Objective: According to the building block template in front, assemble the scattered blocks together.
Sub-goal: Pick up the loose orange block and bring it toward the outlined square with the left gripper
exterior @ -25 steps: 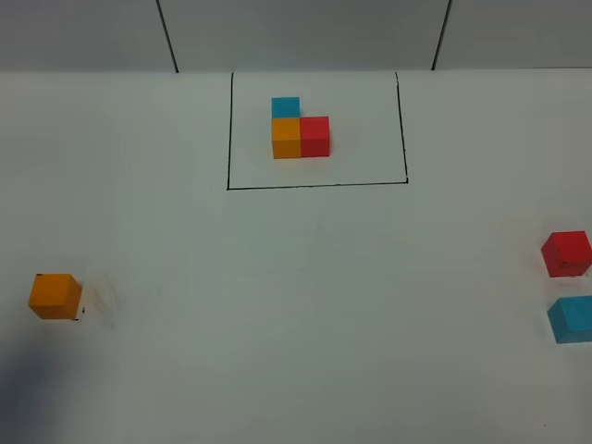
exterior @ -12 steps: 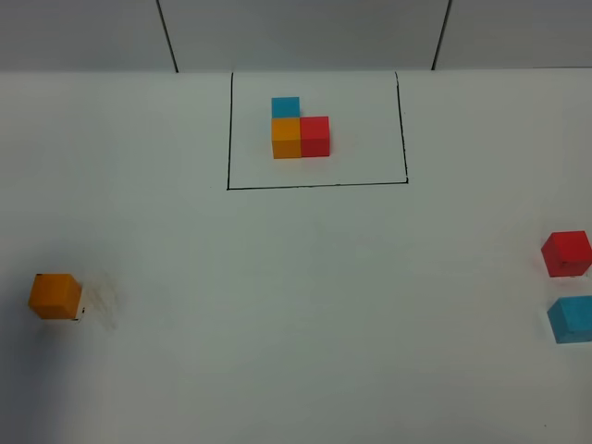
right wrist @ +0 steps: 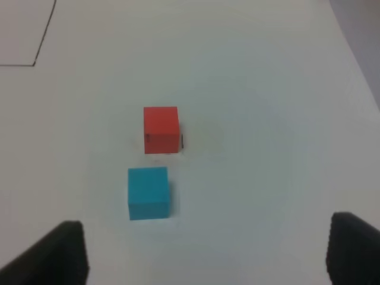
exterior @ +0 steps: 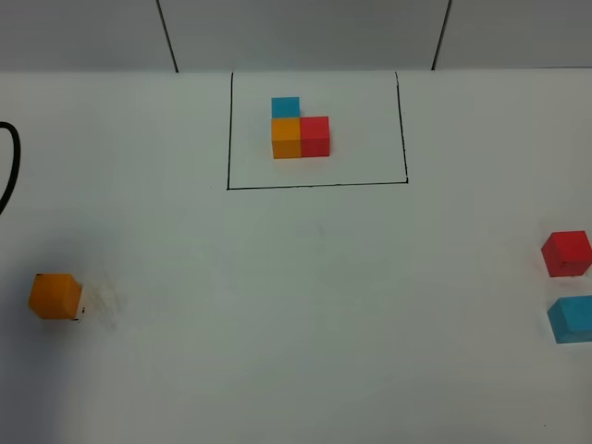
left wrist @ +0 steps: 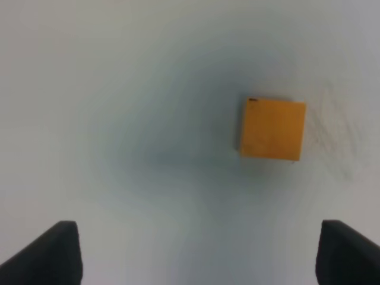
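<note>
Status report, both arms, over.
Left gripper open, empty, facing orange block. Right gripper open, empty, facing red block and sky-blue block. All three apart, unassembled; template intact. Black cable at left edge, clear of blocks.

Matt, apparently smooth orange cube (left wrist: 272, 129)

The template cluster (exterior: 299, 132) stands within the drawn outline (exterior: 314, 185) at the far edge of the worktop (exterior: 296, 305), midway along. The left block (exterior: 55, 296) lies by the left edge. By the right edge, the rear block (exterior: 566, 253) lies just behind the front block (exterior: 572, 319), apart.
</note>
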You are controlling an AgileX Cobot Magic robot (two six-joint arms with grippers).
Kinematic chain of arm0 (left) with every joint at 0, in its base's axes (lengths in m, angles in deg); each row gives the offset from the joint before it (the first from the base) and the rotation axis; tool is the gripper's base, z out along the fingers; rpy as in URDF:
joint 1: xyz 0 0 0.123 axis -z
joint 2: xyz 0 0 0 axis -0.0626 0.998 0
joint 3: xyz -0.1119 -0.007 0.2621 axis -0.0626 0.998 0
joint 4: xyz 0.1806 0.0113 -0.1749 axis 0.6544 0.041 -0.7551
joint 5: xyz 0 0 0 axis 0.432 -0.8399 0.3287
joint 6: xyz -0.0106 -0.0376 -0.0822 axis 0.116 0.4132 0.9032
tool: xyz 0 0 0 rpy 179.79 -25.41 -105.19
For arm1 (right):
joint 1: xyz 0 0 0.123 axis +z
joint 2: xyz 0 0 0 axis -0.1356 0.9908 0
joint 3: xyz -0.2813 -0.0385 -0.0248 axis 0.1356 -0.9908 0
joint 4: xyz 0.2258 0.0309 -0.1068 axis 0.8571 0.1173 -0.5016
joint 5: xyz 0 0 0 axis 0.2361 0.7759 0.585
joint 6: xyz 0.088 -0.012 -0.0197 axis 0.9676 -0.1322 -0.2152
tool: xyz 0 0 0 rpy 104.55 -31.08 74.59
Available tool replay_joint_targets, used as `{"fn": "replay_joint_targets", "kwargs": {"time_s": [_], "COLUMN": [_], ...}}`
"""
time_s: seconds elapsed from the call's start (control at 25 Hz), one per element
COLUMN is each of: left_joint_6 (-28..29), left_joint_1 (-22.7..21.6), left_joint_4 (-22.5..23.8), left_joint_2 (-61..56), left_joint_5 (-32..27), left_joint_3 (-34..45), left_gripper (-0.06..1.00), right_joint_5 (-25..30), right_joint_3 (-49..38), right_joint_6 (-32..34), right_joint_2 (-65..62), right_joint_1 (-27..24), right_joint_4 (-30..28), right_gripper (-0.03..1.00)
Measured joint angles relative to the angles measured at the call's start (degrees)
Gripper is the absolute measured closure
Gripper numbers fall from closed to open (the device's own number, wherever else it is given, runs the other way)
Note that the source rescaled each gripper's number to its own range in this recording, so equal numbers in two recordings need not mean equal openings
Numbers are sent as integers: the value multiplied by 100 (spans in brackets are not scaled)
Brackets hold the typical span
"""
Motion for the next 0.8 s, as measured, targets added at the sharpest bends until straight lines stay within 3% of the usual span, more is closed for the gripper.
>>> {"fn": "replay_joint_targets", "kwargs": {"time_s": [0.8], "left_joint_6": [0], "left_joint_1": [0], "left_joint_4": [-19], "left_joint_2": [50], "left_joint_5": [155], "left_joint_3": [0], "left_gripper": [-5], "right_joint_5": [0], "right_joint_3": [0], "right_joint_6": [-5], "right_joint_2": [0], "right_joint_1": [0], "right_joint_4": [0], "right_gripper": [16]}}
